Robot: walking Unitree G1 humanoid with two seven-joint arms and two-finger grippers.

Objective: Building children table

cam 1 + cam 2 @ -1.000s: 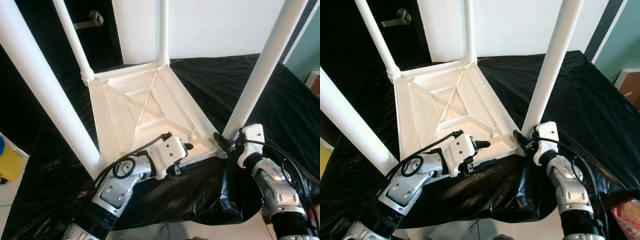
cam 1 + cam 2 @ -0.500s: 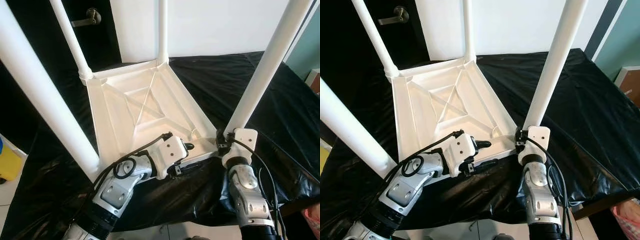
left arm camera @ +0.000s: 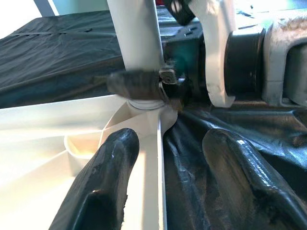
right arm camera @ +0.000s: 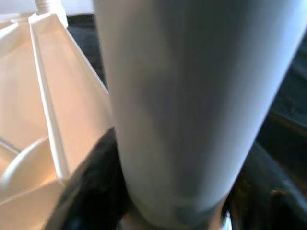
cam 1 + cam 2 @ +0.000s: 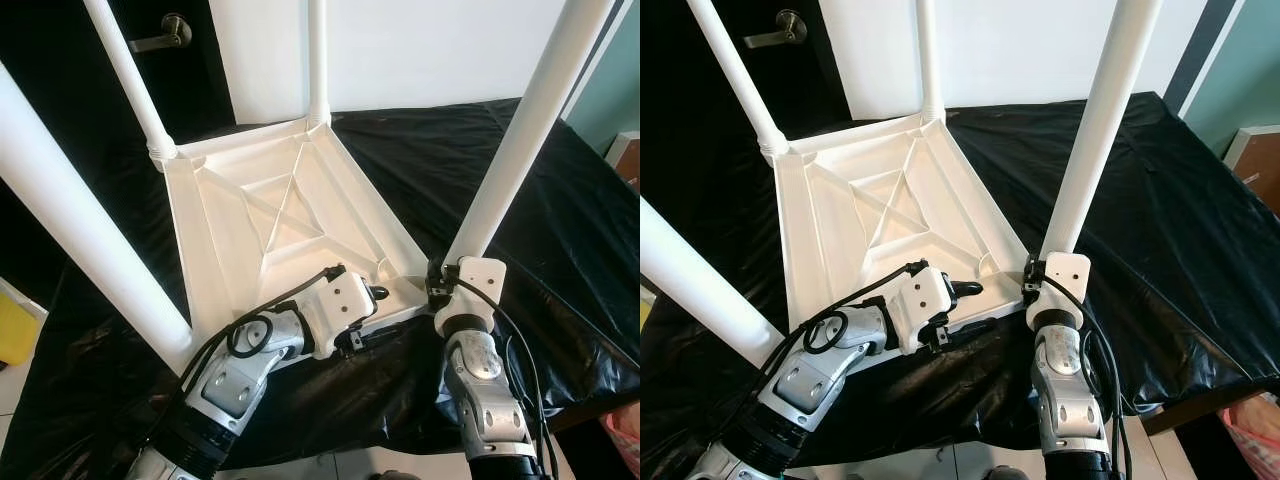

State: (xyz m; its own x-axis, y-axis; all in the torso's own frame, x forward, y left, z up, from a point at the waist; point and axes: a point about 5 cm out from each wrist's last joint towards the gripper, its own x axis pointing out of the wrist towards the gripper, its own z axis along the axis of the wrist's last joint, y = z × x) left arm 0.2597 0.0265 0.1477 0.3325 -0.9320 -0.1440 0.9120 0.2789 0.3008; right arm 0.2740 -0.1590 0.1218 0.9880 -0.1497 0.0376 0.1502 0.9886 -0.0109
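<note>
On black cloth, upturned white table; right gripper clamped round near-right leg, left gripper fingers apart straddling rim.

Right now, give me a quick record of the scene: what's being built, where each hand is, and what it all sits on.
item: white table, upside down, four legs up
surface: black sheet
left hand: at the table's near edge, one finger inside the rim, one outside
right hand: fingers either side of the near right leg at its base
background: door handle
</note>
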